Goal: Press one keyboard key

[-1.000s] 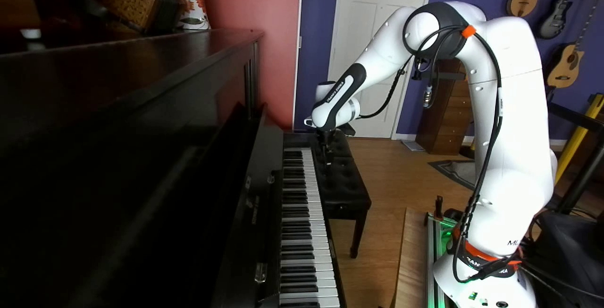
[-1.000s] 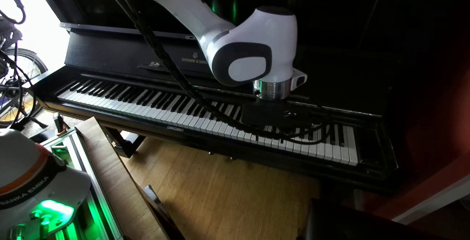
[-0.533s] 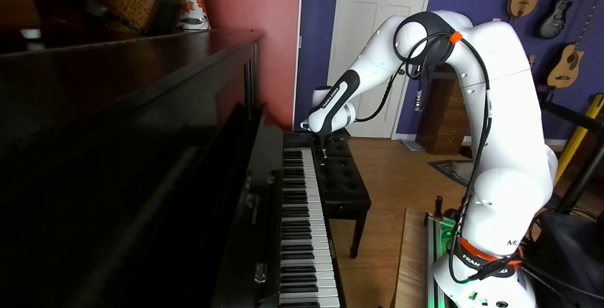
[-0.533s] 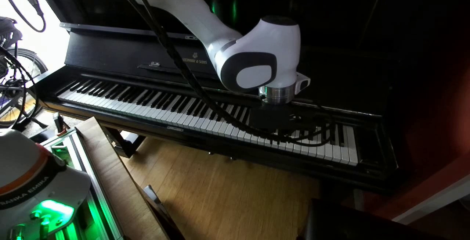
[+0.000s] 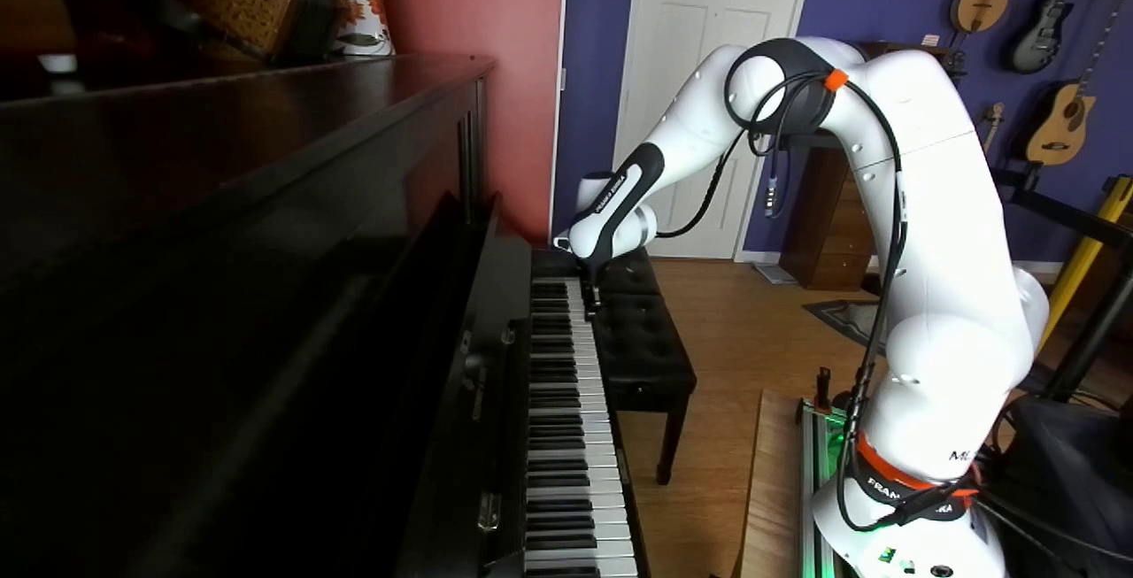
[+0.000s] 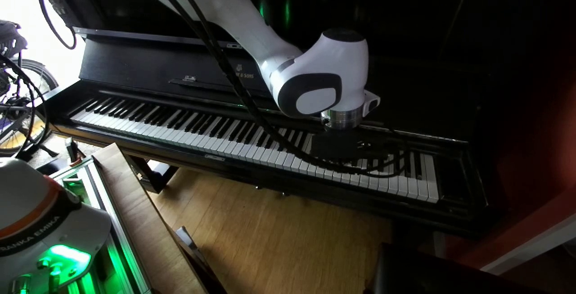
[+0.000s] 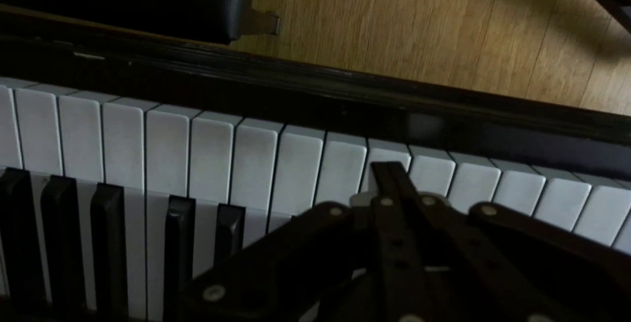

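The keyboard [image 5: 589,436] is a long row of white and black keys on a dark upright piano, visible in both exterior views and the wrist view. My gripper [image 7: 387,164] is shut, its two dark fingers lying side by side with nothing between them. In the wrist view the fingertips overlap the front part of a single white key [image 7: 387,153]. Whether they touch it or hover above it, I cannot tell. An exterior view has the gripper [image 5: 592,316] pointing down by the far end of the keys. Elsewhere the wrist mount and a cable [image 6: 288,147] hide the fingers.
The piano's raised fallboard [image 6: 148,66] rises behind the keys, and a dark front rail [image 7: 207,78] runs along them. A black padded bench [image 5: 642,343] stands close by on the wood floor [image 7: 394,26]. Beside the arm's base is a wooden tabletop [image 5: 770,481].
My arm has come down and moved toward the piano, bringing the gripper from above the bench side to the white keys. The fingers, apart a second ago, have come together.
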`<state>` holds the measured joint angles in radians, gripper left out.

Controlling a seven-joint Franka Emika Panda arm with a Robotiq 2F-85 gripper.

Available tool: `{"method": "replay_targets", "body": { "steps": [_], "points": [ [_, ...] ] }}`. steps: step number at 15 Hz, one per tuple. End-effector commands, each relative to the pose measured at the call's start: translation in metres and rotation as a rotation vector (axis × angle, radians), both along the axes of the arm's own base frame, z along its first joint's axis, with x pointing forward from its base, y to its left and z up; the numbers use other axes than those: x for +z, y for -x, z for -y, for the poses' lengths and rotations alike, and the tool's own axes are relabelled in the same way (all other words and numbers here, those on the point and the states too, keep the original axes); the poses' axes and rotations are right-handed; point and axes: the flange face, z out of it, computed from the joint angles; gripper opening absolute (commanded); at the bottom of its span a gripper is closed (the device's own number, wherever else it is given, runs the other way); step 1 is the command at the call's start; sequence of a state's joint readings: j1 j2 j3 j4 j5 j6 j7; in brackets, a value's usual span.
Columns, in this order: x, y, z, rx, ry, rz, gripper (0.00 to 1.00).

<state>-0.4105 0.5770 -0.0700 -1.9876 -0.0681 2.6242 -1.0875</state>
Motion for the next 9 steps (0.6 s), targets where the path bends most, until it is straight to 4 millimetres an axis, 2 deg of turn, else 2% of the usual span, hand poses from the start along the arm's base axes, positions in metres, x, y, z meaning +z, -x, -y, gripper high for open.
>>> {"method": "replay_targets", "body": {
  "steps": [1,9],
  "points": [
    [-0.015,-0.008,0.005,0.009,-0.032,0.018,0.0],
    [-0.031,-0.015,0.005,0.017,-0.067,0.009,0.0]
  ]
}}
